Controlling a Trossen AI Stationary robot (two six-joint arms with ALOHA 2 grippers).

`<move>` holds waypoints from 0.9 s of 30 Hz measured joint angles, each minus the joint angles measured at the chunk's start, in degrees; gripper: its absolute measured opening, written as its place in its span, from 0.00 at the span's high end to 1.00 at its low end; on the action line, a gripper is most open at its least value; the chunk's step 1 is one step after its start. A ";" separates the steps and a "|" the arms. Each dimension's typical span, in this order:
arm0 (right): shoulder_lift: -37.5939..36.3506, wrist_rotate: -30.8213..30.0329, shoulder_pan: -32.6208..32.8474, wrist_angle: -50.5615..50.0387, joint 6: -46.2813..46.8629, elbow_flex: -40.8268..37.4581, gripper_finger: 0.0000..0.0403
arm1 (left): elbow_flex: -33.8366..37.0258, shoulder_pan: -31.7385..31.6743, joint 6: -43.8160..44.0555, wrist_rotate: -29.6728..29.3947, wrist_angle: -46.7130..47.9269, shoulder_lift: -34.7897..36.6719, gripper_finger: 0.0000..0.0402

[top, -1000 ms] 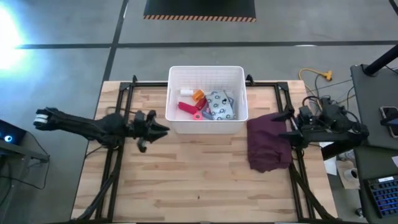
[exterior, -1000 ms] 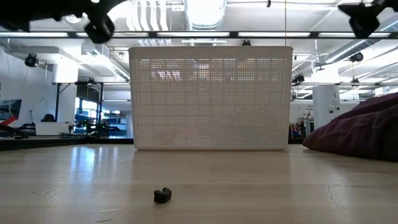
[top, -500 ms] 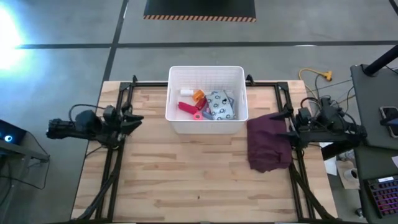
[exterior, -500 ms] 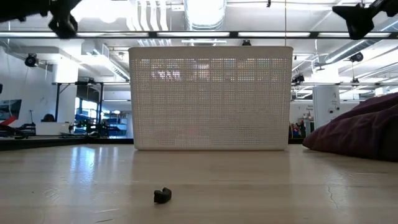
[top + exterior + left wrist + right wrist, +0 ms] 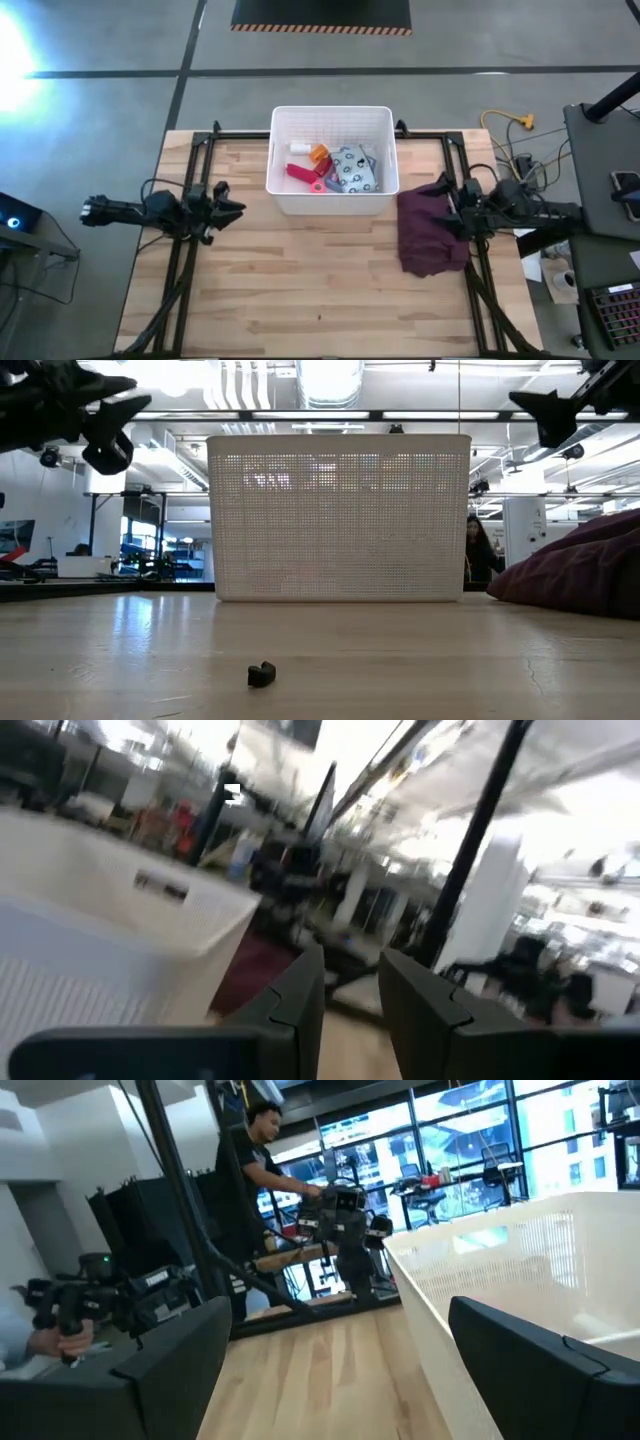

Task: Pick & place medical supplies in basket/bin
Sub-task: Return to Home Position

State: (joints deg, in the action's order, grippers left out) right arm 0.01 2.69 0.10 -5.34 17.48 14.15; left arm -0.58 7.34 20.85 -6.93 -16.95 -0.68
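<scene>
The white ribbed basket (image 5: 331,120) stands at the table's far middle; its wall fills the middle of the low view (image 5: 340,515). Inside lie a red tube (image 5: 300,173), an orange piece (image 5: 318,153), a small white bottle (image 5: 299,147) and the white patterned pouch (image 5: 352,168). My left gripper (image 5: 232,207) hovers left of the basket, raised above the table (image 5: 105,435), its fingers a narrow gap apart (image 5: 350,965). My right gripper (image 5: 446,205) hangs open (image 5: 338,1315) high over the right edge of the maroon cloth (image 5: 430,235).
The maroon cloth lies bunched on the table right of the basket (image 5: 580,570). A small dark clip-like piece (image 5: 261,674) lies on the near boards. Black frame rails (image 5: 190,250) run along both table sides. People stand in the room beyond (image 5: 250,1170).
My left gripper drew back from beside the basket toward the table's left edge, then came partway back toward the basket and dropped a little. My right gripper shifted left toward the basket, over the maroon cloth's edge. The basket and its contents stayed still.
</scene>
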 joint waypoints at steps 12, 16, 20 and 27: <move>0.00 -0.34 0.00 5.38 1.83 -6.38 0.10 | -1.22 -0.03 3.50 -0.28 6.92 0.47 0.80; 0.00 -0.40 0.00 7.58 0.41 -8.89 0.10 | -1.22 -0.03 4.20 -1.12 8.38 0.47 0.80; -0.02 -0.13 0.00 10.88 0.40 -12.31 0.10 | -1.22 -0.03 5.67 -2.43 10.56 0.47 0.80; -0.02 0.10 -0.02 9.20 0.17 -13.63 0.10 | -1.22 -0.03 5.86 -2.57 10.55 0.33 0.80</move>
State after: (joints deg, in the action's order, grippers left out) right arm -0.01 2.79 0.08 3.86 17.65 0.51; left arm -1.80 7.31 26.71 -9.50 -6.39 -0.35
